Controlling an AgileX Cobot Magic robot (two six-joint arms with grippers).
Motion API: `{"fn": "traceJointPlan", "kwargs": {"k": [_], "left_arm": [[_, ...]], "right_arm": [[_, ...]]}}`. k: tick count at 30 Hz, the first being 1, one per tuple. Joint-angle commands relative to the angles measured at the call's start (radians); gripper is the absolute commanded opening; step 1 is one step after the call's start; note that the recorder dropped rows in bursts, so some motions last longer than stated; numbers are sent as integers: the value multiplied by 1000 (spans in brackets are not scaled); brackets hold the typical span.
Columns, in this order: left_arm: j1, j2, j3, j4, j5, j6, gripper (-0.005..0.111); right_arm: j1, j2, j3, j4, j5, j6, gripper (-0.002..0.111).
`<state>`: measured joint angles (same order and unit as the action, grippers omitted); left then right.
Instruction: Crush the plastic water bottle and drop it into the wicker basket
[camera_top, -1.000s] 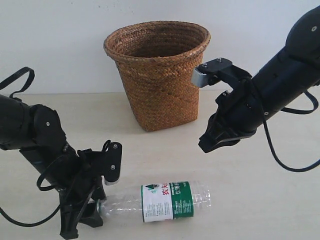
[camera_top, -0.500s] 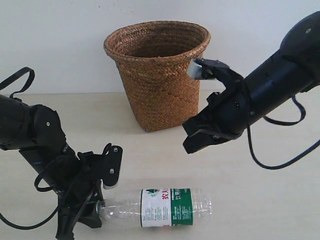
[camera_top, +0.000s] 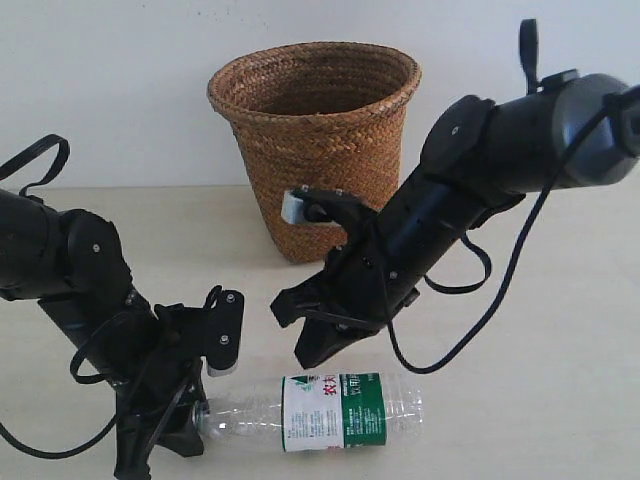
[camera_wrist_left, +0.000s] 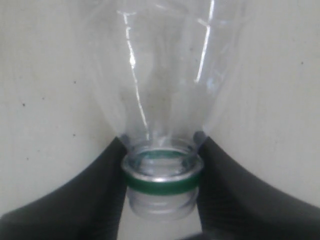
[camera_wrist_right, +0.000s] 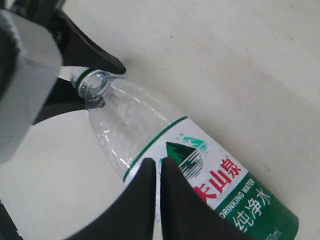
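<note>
The plastic water bottle lies on its side on the table, neck to the left, label facing up. Its mouth shows a green ring and no cap. My left gripper is shut on the neck, one black finger on each side of it. My right gripper is shut, empty, and hangs just above the label's left end; its tips overlap the label. The wicker basket stands upright behind, empty as far as I can see.
The right arm slants across in front of the basket's right side, with a cable loop trailing below it. The left arm lies low at the left edge. A white wall closes the back of the table.
My right arm has swung down and to the left, from beside the basket's rim to just above the bottle. The left gripper stays on the neck; the bottle has barely shifted.
</note>
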<state>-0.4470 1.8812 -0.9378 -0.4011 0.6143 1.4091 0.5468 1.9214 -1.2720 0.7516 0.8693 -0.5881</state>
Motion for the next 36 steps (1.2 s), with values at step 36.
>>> {"fn": "traceJointPlan", "kwargs": {"k": [36], "left_arm": [[-6,4,-3,8,8,-25,4]], "right_arm": [[10,268,-48,-277,89,227,0]]}}
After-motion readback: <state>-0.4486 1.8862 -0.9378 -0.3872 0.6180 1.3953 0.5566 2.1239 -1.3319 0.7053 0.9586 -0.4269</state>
